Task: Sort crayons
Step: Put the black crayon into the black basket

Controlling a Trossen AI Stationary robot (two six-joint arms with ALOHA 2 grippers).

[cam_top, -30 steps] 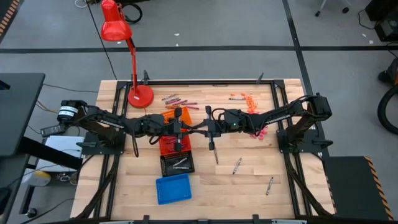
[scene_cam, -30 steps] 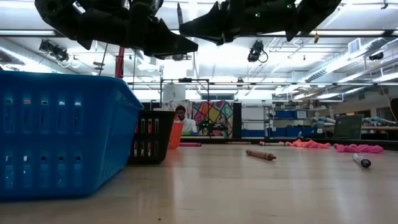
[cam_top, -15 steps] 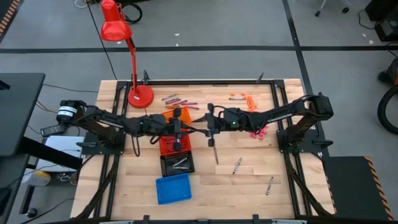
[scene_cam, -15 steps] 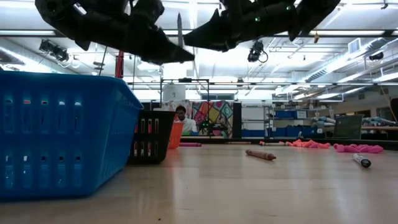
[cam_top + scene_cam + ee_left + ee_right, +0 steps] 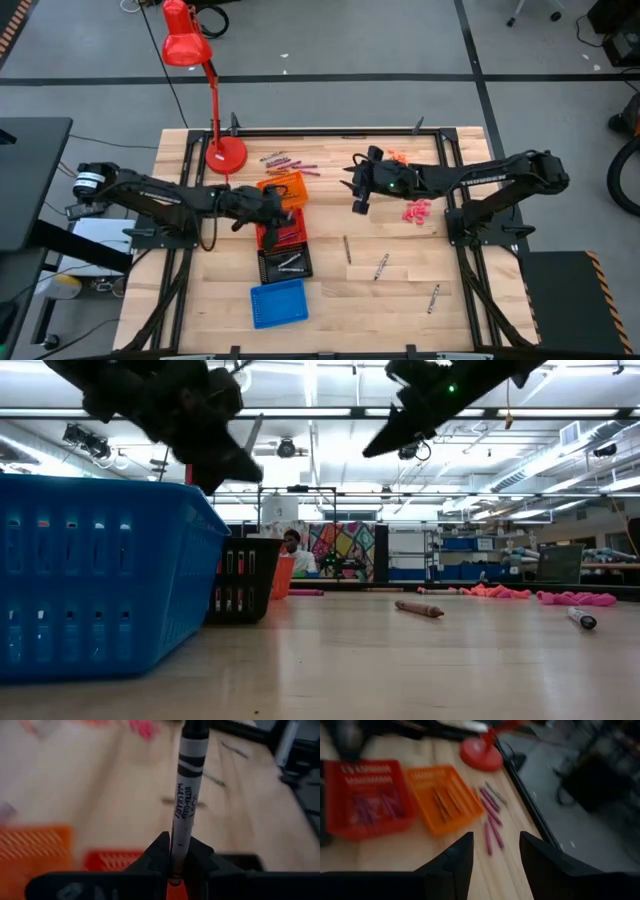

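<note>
High view: left gripper (image 5: 272, 207) over red tray (image 5: 283, 234); several loose crayons (image 5: 383, 266) close together, a few apart, unsorted.
Left wrist: jaws pinch grey-white crayon (image 5: 187, 790) upright between them.
Right wrist: right gripper (image 5: 492, 851) spread, empty.

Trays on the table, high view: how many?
4, in a line down the middle: orange tray nearest the lamp, then red tray, black tray, and blue tray nearest the front edge. None look hidden.
</note>
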